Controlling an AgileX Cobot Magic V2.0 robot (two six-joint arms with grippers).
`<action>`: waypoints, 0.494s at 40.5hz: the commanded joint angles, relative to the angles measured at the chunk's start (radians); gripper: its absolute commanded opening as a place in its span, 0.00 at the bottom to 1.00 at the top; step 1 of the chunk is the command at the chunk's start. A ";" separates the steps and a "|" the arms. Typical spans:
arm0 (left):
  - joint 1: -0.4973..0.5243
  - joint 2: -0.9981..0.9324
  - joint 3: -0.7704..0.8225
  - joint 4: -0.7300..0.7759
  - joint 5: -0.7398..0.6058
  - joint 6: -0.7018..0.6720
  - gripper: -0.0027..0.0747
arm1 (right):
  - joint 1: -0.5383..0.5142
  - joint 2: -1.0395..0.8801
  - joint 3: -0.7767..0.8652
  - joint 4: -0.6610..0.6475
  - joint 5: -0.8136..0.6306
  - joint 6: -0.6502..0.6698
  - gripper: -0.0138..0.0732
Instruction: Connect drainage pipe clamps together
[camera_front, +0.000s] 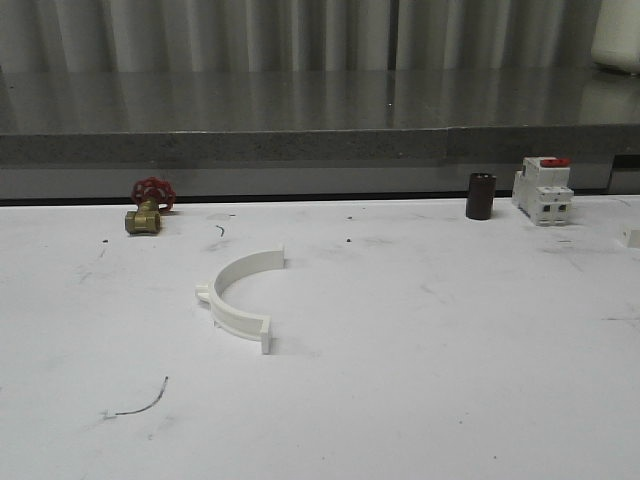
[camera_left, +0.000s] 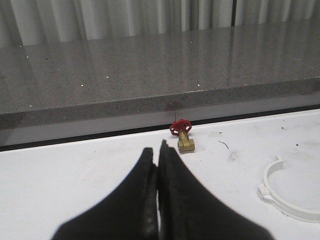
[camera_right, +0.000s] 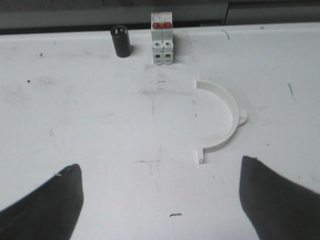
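One white half-ring drainage pipe clamp lies flat on the white table, left of centre, with its open side to the right and its lug to the left. The left wrist view shows this clamp off to one side of my left gripper, which is shut with nothing in it. A second half-ring clamp lies on the table ahead of my right gripper, which is wide open and empty. In the front view only a small white end of that clamp shows at the right edge.
A brass valve with a red handwheel sits at the back left. A black cylinder and a white boxy switch with a red top stand at the back right. A raised grey stone ledge runs along the back of the table.
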 joint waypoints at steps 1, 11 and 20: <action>-0.002 0.008 -0.027 0.010 -0.077 -0.007 0.01 | -0.005 0.105 -0.079 -0.015 -0.046 -0.001 0.91; -0.002 0.008 -0.027 0.010 -0.077 -0.007 0.01 | -0.006 0.340 -0.222 -0.065 0.013 -0.001 0.91; -0.002 0.008 -0.027 0.010 -0.077 -0.007 0.01 | -0.081 0.535 -0.401 -0.085 0.161 0.023 0.91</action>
